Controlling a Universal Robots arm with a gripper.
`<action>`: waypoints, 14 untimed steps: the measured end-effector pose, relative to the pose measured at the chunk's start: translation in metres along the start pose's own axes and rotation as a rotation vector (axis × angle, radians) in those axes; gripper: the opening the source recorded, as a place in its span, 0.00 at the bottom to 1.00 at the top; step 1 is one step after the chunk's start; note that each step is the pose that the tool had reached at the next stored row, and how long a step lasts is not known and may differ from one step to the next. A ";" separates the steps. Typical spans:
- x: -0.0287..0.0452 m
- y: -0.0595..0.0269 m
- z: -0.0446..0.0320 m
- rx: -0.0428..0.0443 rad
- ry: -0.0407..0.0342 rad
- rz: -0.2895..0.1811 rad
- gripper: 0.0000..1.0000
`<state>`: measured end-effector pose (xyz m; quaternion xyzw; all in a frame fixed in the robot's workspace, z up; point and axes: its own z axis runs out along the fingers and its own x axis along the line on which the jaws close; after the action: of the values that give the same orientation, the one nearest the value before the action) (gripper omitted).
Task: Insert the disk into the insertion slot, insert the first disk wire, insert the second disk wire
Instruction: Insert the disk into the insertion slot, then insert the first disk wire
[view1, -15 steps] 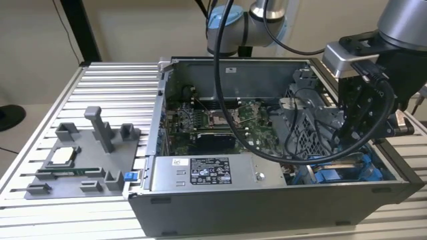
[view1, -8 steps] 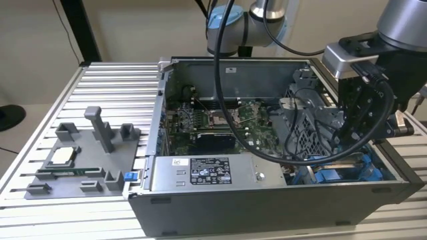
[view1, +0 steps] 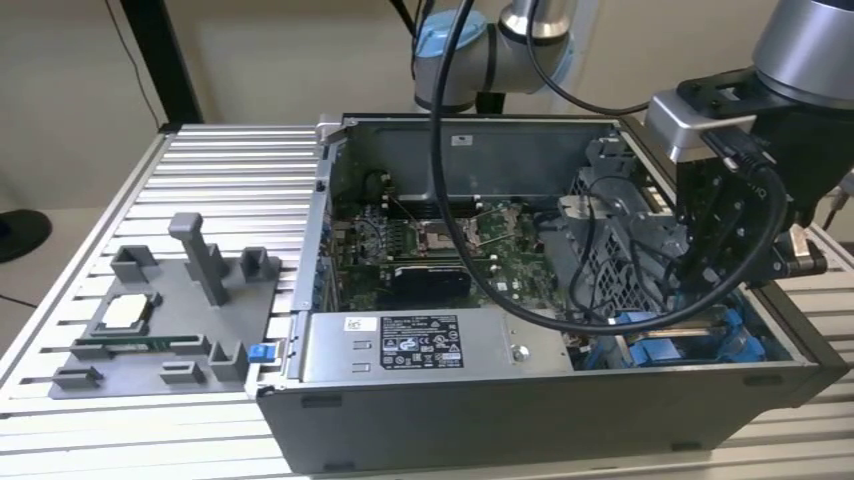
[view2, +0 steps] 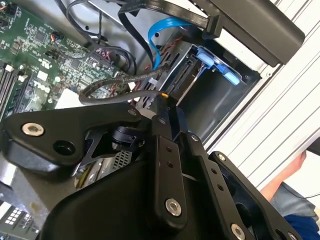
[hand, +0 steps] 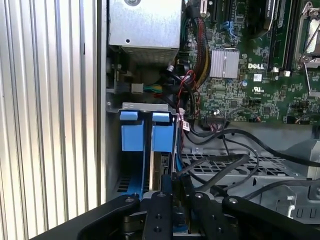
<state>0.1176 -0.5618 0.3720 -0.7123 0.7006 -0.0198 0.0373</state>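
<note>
My gripper (view1: 697, 290) reaches down into the open computer case (view1: 534, 420), at the corner on the exterior view's right. Its tip (hand: 177, 187) hangs just over the insertion slot (hand: 150, 106), a grey sheet-metal bay with blue tabs (hand: 162, 132). The disk (hand: 160, 170) stands on edge in that bay, in its blue carrier, directly under the gripper. In the second wrist view the gripper (view2: 166, 102) sits beside the bay opening (view2: 210, 105) and a blue tab (view2: 220, 65). Black wires (hand: 225, 150) loop past the gripper, and a blue flat cable (view2: 160, 30) hangs above the bay.
A labelled grey power-supply box (view1: 400, 345) fills the case's near side, with the motherboard (view1: 441, 240) behind it and a perforated cage (view1: 614, 260) beside the bay. A grey fixture (view1: 160, 320) with parts lies on the ribbed table. A person's arm (view2: 295, 192) is close by outside the case.
</note>
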 end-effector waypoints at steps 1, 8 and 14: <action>0.0000 -0.0002 0.0009 -0.0002 0.0028 0.000 0.00; 0.0001 -0.0013 0.0041 -0.0005 0.0106 -0.001 0.00; 0.0002 -0.0018 0.0062 -0.0005 0.0147 -0.001 0.00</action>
<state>0.1199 -0.5618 0.3660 -0.7125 0.7005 -0.0249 0.0320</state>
